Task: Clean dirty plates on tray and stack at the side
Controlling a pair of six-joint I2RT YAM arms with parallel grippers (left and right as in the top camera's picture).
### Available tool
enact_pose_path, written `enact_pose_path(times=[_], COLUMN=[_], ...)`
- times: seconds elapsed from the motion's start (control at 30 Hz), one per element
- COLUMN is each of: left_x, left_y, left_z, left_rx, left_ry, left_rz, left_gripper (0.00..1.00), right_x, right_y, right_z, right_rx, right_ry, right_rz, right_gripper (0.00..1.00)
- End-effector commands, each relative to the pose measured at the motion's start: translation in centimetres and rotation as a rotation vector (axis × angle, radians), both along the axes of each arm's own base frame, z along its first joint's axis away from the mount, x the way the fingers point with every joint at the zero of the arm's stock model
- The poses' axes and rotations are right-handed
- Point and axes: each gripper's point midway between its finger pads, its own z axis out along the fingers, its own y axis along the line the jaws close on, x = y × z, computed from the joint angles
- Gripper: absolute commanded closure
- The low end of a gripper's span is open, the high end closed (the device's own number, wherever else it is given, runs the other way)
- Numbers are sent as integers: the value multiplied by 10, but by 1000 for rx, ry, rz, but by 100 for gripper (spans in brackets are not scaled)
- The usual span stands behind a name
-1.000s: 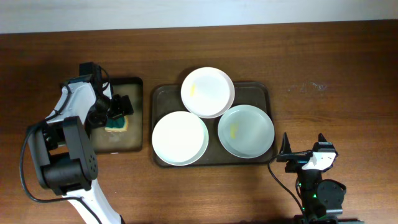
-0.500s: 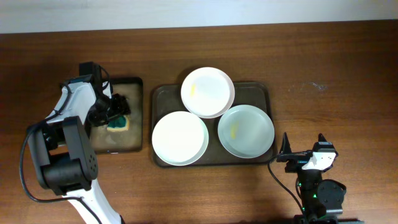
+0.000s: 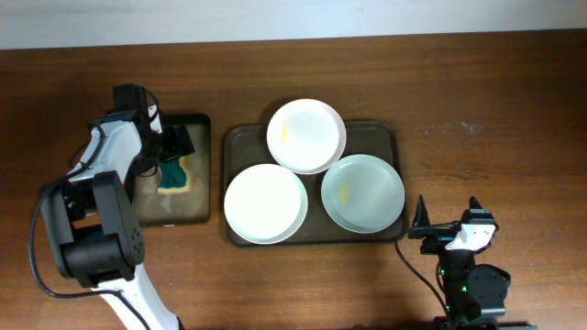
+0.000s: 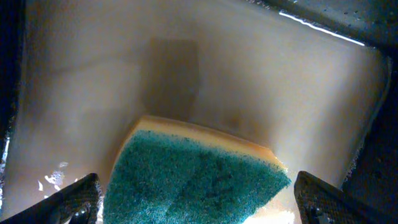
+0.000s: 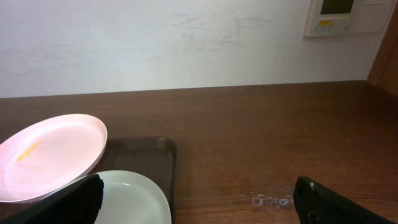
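Note:
Three white plates sit on the dark brown tray (image 3: 385, 131). The back plate (image 3: 306, 135) has a yellow smear and leans on the other two. The front left plate (image 3: 265, 203) looks clean. The right plate (image 3: 362, 192) has a yellow smear; it also shows in the right wrist view (image 5: 134, 199), with the back plate (image 5: 50, 155) beside it. My left gripper (image 3: 174, 147) is open over a green and yellow sponge (image 3: 171, 174) in the small black tray (image 3: 197, 197); the sponge (image 4: 199, 180) lies between its fingers (image 4: 199, 202). My right gripper (image 3: 447, 225) is open and empty near the front edge.
The small black tray stands left of the brown tray and holds a thin film of pale liquid (image 4: 124, 81). Bare wooden table (image 3: 486, 101) lies right of the brown tray. A white wall (image 5: 186, 43) is behind the table.
My left gripper has lifted back off the sponge and shifted toward the far end of the black tray. The sponge now lies partly uncovered. The right arm has not moved.

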Motion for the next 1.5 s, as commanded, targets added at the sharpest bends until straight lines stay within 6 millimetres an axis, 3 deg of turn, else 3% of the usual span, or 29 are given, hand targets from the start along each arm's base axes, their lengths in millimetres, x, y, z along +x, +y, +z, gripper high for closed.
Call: enact_pose_path(times=[0.0,0.13,0.17,0.27,0.33,0.37,0.53,0.57,0.63,0.7,0.73,0.87,1.0,1.1,1.17,1.2,1.3,1.33,1.47], left_x=[1,-4,-5,-5,-4,-4,-4,-5,-6,-8,-9,-29,-59,-67,-70,-70,-70,-70,-69], left_y=[0,-1,-1,1,4,5,5,5,5,4,4,1,-4,-5,-6,-6,-6,-6,-5], left_z=[-12,-29,-33,-34,-34,-34,-34,-33,-29,-23,-20,-7,-7,-6,-6,-6,-6,-6,-7], left_rx=[-6,-13,-14,-2,14,20,19,18,17,15,13,-4,-24,-29,-31,-31,-31,-31,-30], left_ry=[17,61,69,67,66,65,66,69,77,90,100,203,326,360,369,370,369,369,366], left_rz=[-2,-2,-5,-14,-10,-9,-9,-9,-8,-9,-9,-11,-13,-13,-13,-13,-13,-13,-13], left_gripper=[10,12,16,56,90,100,100,95,57,5,1,1,0,1,11,24,76,98,100], right_x=[0,0,0,0,0,0,0,0,0,0,0,0,0,0,0,0,0,0,0], right_y=[-1,-1,-1,-1,-1,-1,-1,-1,-1,-1,-1,-1,-1,-1,-1,-1,-1,-1,-1], right_z=[-4,-4,-4,-4,-4,-4,-4,-4,-4,-4,-4,-4,-4,-4,-4,-4,-4,-4,-4], right_rx=[1,1,1,1,1,1,1,1,1,1,1,1,1,1,1,1,1,1,1], right_ry=[8,8,8,8,8,8,8,8,8,8,8,8,8,8,8,8,8,8,8], right_rz=[-9,-9,-9,-8,-9,-8,-9,-8,-8,-9,-9,-9,-9,-9,-9,-8,-9,-8,-8], right_gripper=[2,2,2,2,2,2,2,2,2,1,2,2,2,2,2,2,2,2,2])
